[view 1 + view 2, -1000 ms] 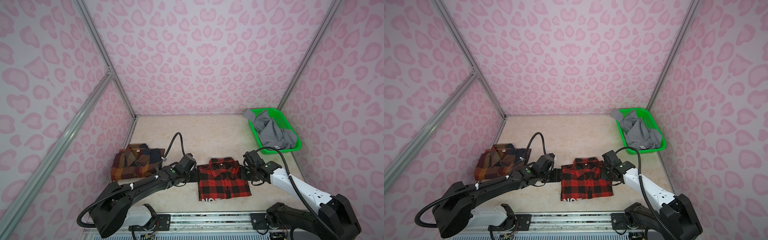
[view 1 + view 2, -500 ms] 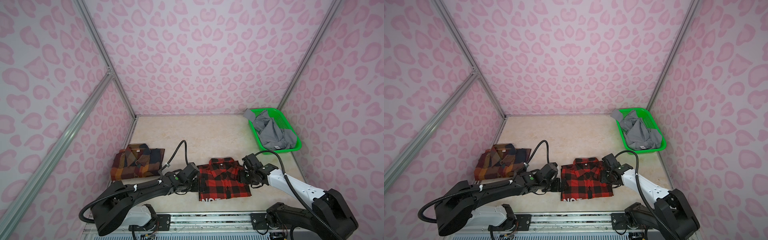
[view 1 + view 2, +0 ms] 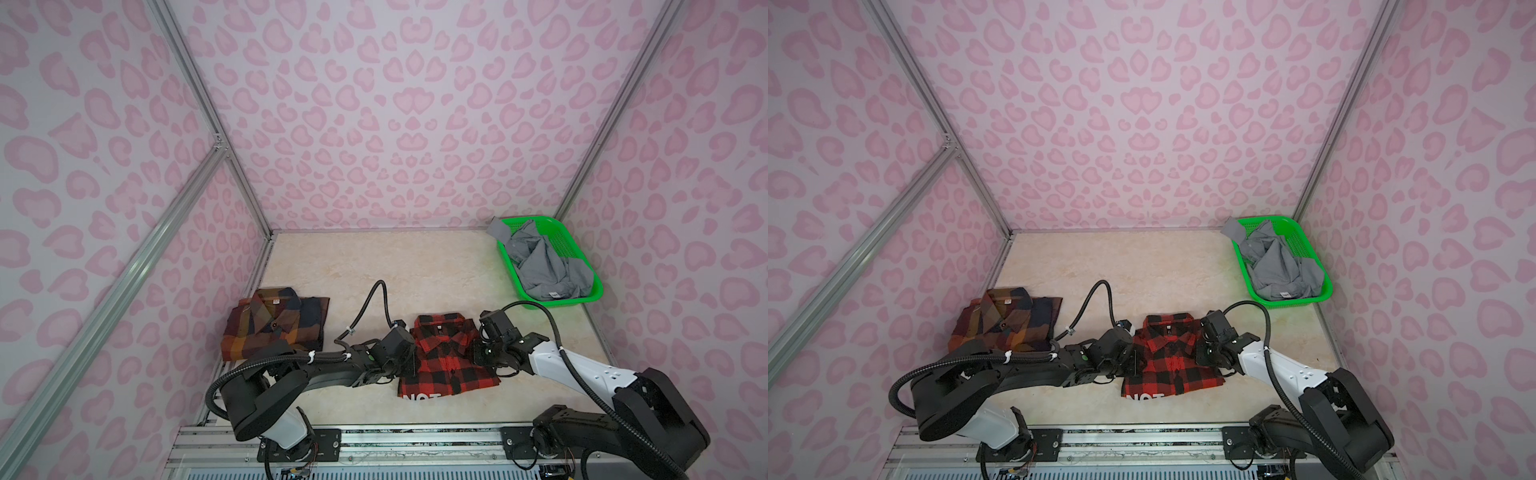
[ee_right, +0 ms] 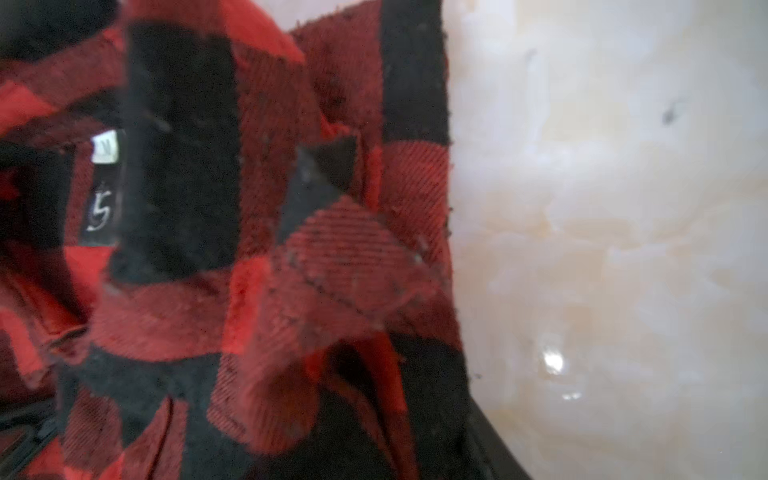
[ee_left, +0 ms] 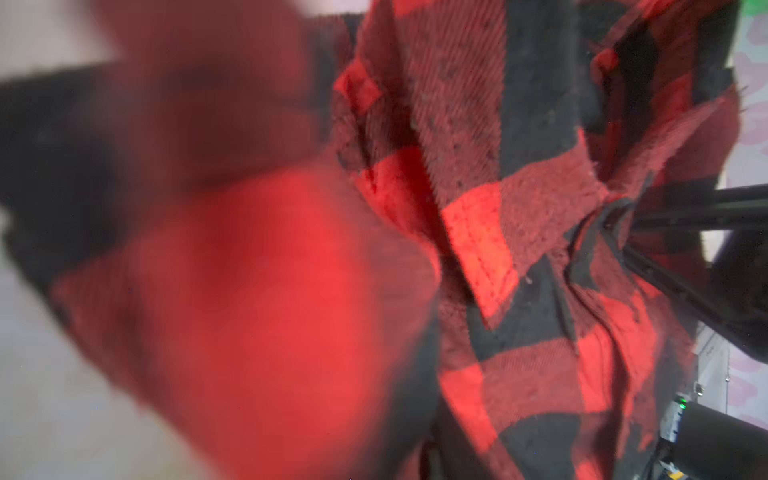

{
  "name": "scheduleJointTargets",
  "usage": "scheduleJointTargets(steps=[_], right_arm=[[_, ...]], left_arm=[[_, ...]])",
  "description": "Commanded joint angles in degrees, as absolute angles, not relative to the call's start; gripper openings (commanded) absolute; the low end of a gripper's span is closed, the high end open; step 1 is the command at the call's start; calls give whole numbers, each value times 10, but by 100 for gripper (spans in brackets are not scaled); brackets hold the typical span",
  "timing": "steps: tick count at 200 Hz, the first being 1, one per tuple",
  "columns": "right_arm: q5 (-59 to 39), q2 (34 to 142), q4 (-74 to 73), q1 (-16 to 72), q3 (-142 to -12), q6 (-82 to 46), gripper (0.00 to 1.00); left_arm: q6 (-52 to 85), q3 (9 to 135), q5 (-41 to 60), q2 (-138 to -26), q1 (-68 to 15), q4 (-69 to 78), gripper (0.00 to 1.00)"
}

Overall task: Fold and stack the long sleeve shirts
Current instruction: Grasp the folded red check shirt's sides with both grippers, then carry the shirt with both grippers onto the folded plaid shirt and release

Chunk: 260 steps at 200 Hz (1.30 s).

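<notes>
Left gripper (image 3: 405,359) and right gripper (image 3: 478,353) have edged inward since a second ago, onto opposite side edges of the red-and-black flannel (image 3: 444,361), which hasn't shifted.

The flannel lies folded at front centre of the table (image 3: 374,266), collar toward the back wall, white lettering at the near hem. Both wrist views show check cloth close up, bunched in the left one. The jaws are closing on the cloth. This is likely a two-sided pickup to carry the flannel onto the brown-orange-navy plaid shirt (image 3: 274,324), which is folded to the left and well apart. The grey shirt (image 3: 540,262) is crumpled in the green basket (image 3: 557,302), not yet folded. Roughly mid-task; the risk is the fold opening if the lift is uneven.
</notes>
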State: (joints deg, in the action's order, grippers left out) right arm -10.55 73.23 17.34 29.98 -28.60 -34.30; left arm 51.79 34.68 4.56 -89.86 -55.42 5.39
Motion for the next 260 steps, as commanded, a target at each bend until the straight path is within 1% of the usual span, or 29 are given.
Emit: scheduleJointTargets(steps=[1, 14, 26, 52, 74, 95, 123, 144, 165, 172, 192, 217, 230, 248, 260], right_arm=[[-137, 750, 197, 323, -271, -372, 28], [-141, 752, 178, 343, -270, -392, 11], [-151, 754, 157, 367, -277, -406, 0], [-127, 754, 181, 425, -349, -429, 0], [-108, 768, 212, 465, -447, -434, 0], [-93, 811, 231, 505, -559, -428, 0], [-93, 927, 251, 556, -737, -416, 0], [-105, 1028, 265, 587, -895, -408, 0], [-107, 1140, 304, 616, -1066, -394, 0], [-110, 1177, 317, 625, -1121, -391, 0], [-96, 1264, 344, 643, -1245, -393, 0], [-101, 1350, 342, 652, -1354, -393, 0], [-98, 1382, 332, 654, -1392, -391, 0], [-102, 1412, 302, 654, -1407, -394, 0], [-105, 1429, 280, 652, -1409, -400, 0]], left_arm=[[529, 338, 50, -914, -554, -35, 4], [522, 341, 44, -901, -548, -46, 4], [515, 346, 39, -876, -535, -64, 4], [484, 372, 23, -784, -481, -143, 4], [441, 410, 14, -705, -418, -234, 4], [396, 452, 12, -639, -344, -323, 4], [325, 527, 21, -577, -220, -431, 4], [277, 593, 40, -553, -102, -509, 4], [246, 639, 42, -537, 16, -543, 4], [247, 648, 19, -534, 32, -544, 4], [253, 628, 6, -540, 89, -511, 4], [239, 637, -99, -580, 103, -489, 4], [242, 638, -154, -592, 105, -459, 4], [229, 619, -212, -607, 110, -396, 4], [225, 611, -229, -623, 112, -367, 4]])
